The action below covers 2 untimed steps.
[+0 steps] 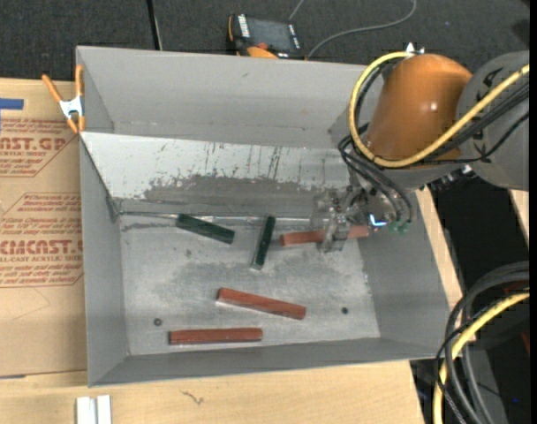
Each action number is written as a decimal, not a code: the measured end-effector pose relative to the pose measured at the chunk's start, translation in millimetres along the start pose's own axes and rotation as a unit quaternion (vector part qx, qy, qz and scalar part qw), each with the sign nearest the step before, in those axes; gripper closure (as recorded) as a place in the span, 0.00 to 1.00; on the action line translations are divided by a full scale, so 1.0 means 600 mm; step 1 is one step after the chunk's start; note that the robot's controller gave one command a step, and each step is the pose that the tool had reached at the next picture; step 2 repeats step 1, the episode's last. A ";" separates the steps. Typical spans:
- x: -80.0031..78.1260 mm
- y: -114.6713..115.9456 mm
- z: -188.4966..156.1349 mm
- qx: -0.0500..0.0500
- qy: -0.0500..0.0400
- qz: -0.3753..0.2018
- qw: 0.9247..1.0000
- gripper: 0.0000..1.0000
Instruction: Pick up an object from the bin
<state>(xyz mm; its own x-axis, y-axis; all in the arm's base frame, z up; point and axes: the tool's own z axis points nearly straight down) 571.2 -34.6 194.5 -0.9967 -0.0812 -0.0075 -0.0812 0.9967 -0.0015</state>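
My gripper (336, 230) is low at the back right of the bin floor. It is shut on a short red-brown stick (299, 238), which shows on both sides of the fingers, its longer part pointing left. A dark green stick (263, 241) lies just left of it, nearly upright in the view. Farther left, a second dark green stick (206, 228) lies aslant along the back of the floor.
Two longer red-brown sticks lie toward the front: one (260, 304) at mid floor, one (215, 335) along the front wall. The arm's orange cover and yellow-black cables hang over the bin's right rim. The back wall rises steeply behind the gripper.
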 end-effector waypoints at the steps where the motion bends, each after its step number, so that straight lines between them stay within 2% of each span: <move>1: -0.001 0.000 0.000 -0.001 0.002 0.000 1.000 1.00; 2: -0.001 0.000 0.000 -0.001 0.002 0.000 1.000 1.00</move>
